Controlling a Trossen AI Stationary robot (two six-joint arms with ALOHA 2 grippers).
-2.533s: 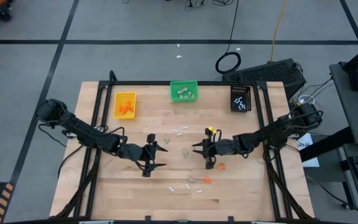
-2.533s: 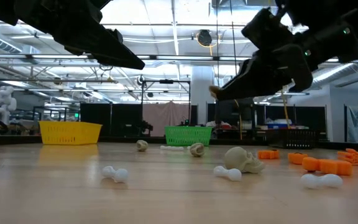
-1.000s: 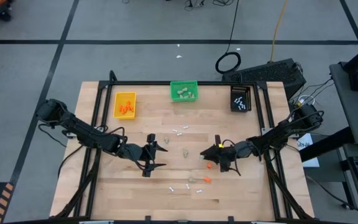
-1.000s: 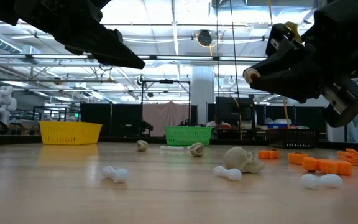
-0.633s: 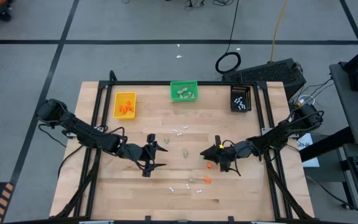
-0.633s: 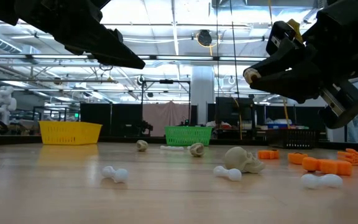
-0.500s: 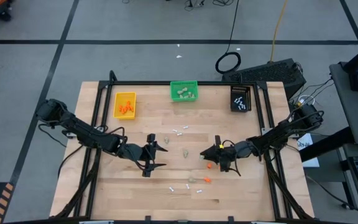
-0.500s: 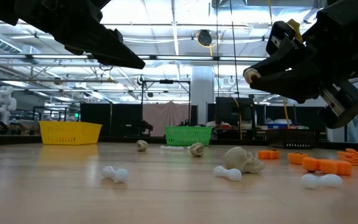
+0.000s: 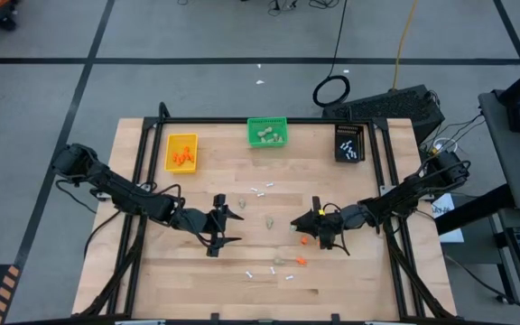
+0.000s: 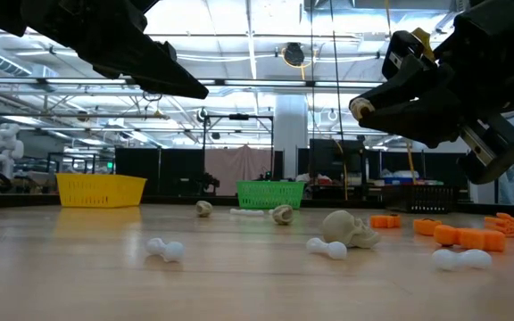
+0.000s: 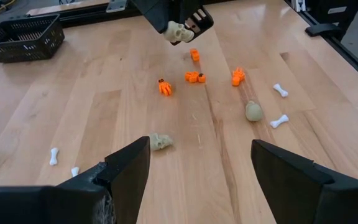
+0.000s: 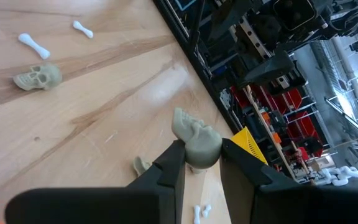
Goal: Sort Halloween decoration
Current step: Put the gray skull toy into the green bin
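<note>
The Halloween decoration lies scattered mid-table: beige skulls, orange bits and white bones. My right gripper hovers right of centre, shut on one beige skull. That skull also shows in the low view and the left wrist view. My left gripper hangs open left of centre, above the table. Between its fingers I look down on a small skull lying on the wood. My right gripper pinches the beige skull by its two sides between its fingertips. The fingers come nearly level from the table's right side. The skull sits at their free ends, sticking out past them, lifted well clear of the table.
Along the far edge stand a yellow bin with orange bits, a green bin with beige lumps and a black bin with white bones. More bones and a skull lie toward the near edge.
</note>
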